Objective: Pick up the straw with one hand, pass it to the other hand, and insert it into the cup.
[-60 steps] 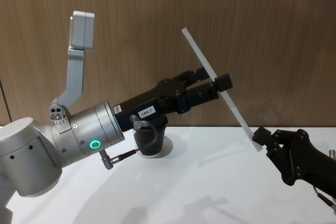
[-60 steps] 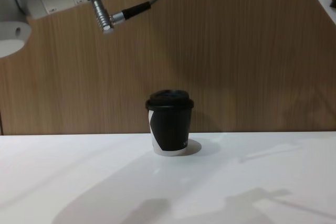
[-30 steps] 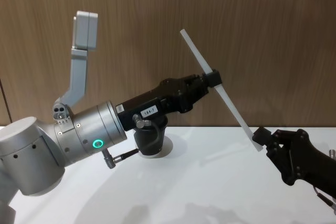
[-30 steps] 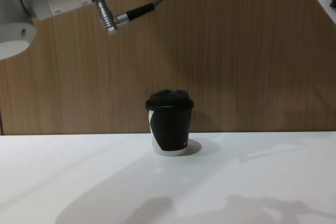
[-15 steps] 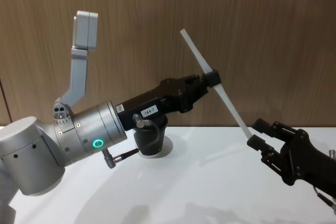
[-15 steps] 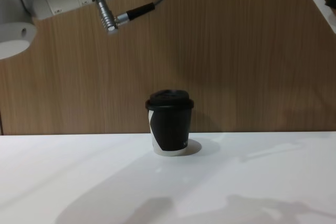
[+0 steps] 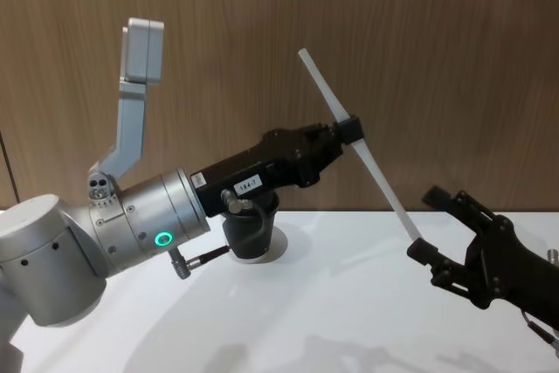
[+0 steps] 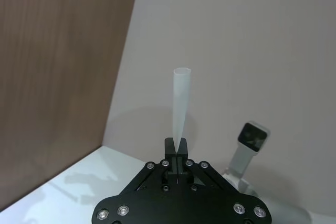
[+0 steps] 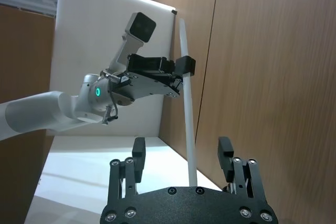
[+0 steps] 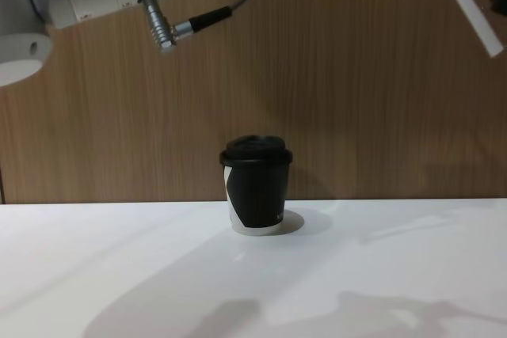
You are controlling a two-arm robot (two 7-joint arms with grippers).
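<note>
Head view: The left gripper (image 7: pixel 349 133), on its silver wrist, has its jaws clamped on the straw (image 7: pixel 377 176) a little above the middle, holding it tilted in the air over the desk (image 7: pixel 349 303). The right gripper (image 7: pixel 428 226) has just let go. Its jaws, pinched on the straw's lower end a second ago, now stand wide apart, with the tip just beside them. The cup (image 7: pixel 249 235) sits partly hidden behind the left arm.
Left wrist view: The jaws are closed tight on the straw (image 8: pixel 180 103), which runs straight out from between them.
Right wrist view: The jaws are spread wide. The straw (image 9: pixel 186 103) passes between them and appears to touch neither.
Chest view: The cup (image 10: pixel 256 186) stands upright on the desk with its lid on. The straw's lower end (image 10: pixel 467 7) hangs high to the right, well apart from the cup.
What it means: The handover looks done. Only insertion remains, and the lid's opening cannot be made out.
</note>
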